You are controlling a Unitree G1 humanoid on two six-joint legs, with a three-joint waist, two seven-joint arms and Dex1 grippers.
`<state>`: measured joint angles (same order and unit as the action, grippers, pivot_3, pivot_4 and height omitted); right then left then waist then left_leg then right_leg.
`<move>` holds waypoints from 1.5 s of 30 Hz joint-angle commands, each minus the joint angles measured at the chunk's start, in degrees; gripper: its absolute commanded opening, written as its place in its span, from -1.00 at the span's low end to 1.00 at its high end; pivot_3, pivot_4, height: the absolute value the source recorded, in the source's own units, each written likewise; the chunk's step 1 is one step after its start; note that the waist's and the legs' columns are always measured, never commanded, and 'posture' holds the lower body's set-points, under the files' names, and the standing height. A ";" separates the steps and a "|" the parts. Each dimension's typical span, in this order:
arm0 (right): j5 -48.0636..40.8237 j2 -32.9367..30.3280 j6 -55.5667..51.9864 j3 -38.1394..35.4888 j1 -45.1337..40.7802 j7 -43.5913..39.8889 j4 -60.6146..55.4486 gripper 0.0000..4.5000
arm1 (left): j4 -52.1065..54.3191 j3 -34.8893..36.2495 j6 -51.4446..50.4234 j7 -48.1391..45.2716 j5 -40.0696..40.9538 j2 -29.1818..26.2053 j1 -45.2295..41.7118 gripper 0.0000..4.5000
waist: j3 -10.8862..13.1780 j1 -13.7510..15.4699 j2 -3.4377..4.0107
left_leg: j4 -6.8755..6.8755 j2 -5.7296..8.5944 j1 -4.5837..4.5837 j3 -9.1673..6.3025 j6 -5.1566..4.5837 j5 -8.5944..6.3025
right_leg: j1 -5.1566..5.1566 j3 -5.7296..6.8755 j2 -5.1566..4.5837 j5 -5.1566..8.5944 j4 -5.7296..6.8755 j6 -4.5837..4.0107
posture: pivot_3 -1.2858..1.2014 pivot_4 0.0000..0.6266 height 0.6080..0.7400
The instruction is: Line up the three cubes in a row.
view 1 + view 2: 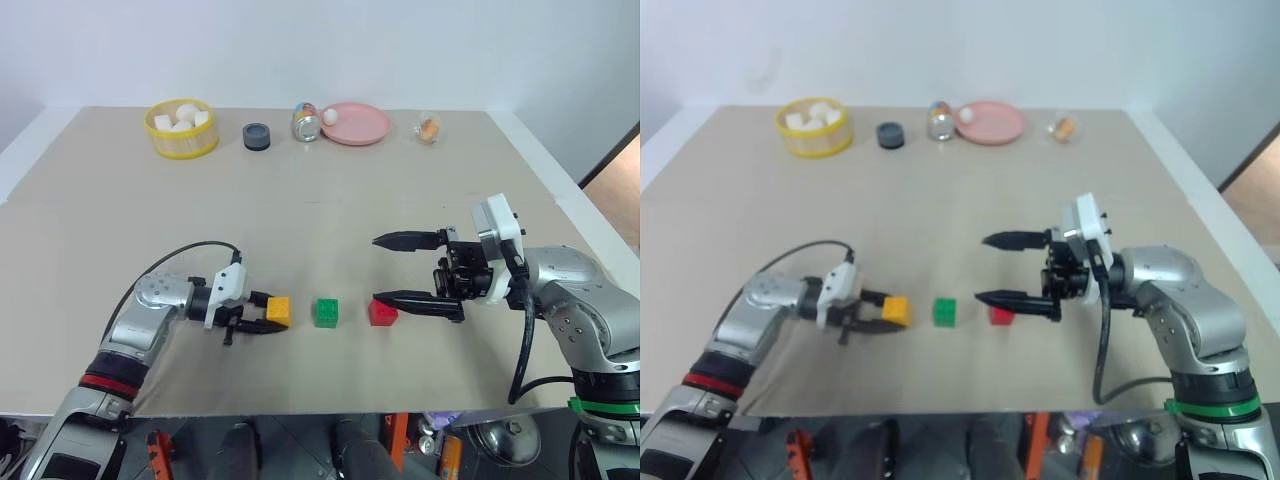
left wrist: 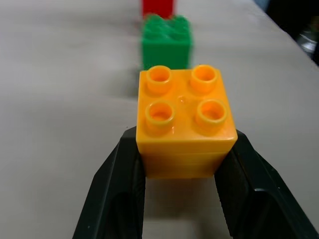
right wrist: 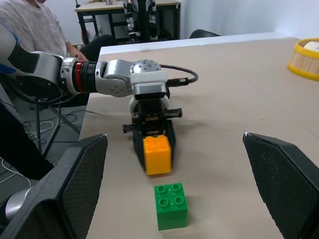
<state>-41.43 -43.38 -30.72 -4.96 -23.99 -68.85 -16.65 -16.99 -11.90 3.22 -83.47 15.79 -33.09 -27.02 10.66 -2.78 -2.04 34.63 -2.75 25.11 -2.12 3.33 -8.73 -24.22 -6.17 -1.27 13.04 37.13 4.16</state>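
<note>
The left end effector (image 1: 262, 322) grips the orange-yellow cube (image 1: 278, 311) on the desk (image 1: 320, 200). At its 3 o'clock sits the green cube (image 1: 326, 312), then the red cube (image 1: 382, 313), all in one row. The right end effector (image 1: 385, 269) is spread wide, its lower finger just above the red cube.

orange-yellow cube (image 1: 279, 310), green cube (image 1: 326, 312), red cube (image 1: 382, 313)
</note>
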 commanded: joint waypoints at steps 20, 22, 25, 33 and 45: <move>3.59 -3.65 3.84 -0.99 3.97 -2.11 -0.30 1.00 | -4.79 0.27 4.40 -4.17 -1.89 -0.18 -3.61 -0.40 | 0.00 0.06 0.00 | 0.20 0.00 0.00 0.00 -0.03 0.02 | 0.07 -0.02 -0.01 -0.03 0.08 0.03 | 0.03 -0.52 1.00; 3.70 -3.51 3.87 -0.81 3.82 -2.01 -0.21 1.00 | -5.51 0.40 5.19 -3.72 -2.22 0.25 -3.98 -0.40 | 0.00 0.06 0.00 | 0.21 0.00 0.00 0.00 -0.03 0.02 | 0.08 -0.02 -0.01 -0.03 0.08 0.04 | 0.03 -0.52 1.00; 3.69 -3.46 3.89 -0.78 3.82 -2.04 -0.21 1.00 | -6.53 0.61 6.27 -3.00 -2.71 0.89 -4.50 -0.40 | 0.00 0.07 0.00 | 0.24 0.01 0.00 0.00 -0.03 0.02 | 0.10 -0.02 -0.01 -0.04 0.09 0.05 | 0.03 -0.52 1.00; 4.02 -2.70 3.92 -0.03 3.31 -1.72 -0.06 1.00 | -11.34 1.22 9.72 -1.73 -4.04 1.42 -7.37 -0.40 | 0.00 0.07 0.00 | 0.38 0.01 0.00 0.00 -0.06 0.04 | 0.16 -0.03 -0.01 -0.13 0.09 0.09 | 0.03 -0.52 1.00; 4.25 -2.42 4.12 -0.31 3.21 -1.74 0.23 1.00 | -9.80 1.54 8.23 -3.13 -3.05 1.01 -6.47 -0.40 | 0.00 0.07 0.01 | 0.38 0.01 0.00 0.00 -0.06 0.04 | 0.16 -0.03 0.00 -0.13 0.11 0.09 | 0.03 -0.52 1.00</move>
<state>-36.81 -45.80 -27.35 -4.45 -19.88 -70.66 -16.33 -28.37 -11.39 11.32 -86.14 11.80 -31.28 -33.55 10.66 -2.71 -2.04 35.01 -2.74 25.10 -2.12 3.27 -8.70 -24.07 -6.20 -1.27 12.90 37.24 4.25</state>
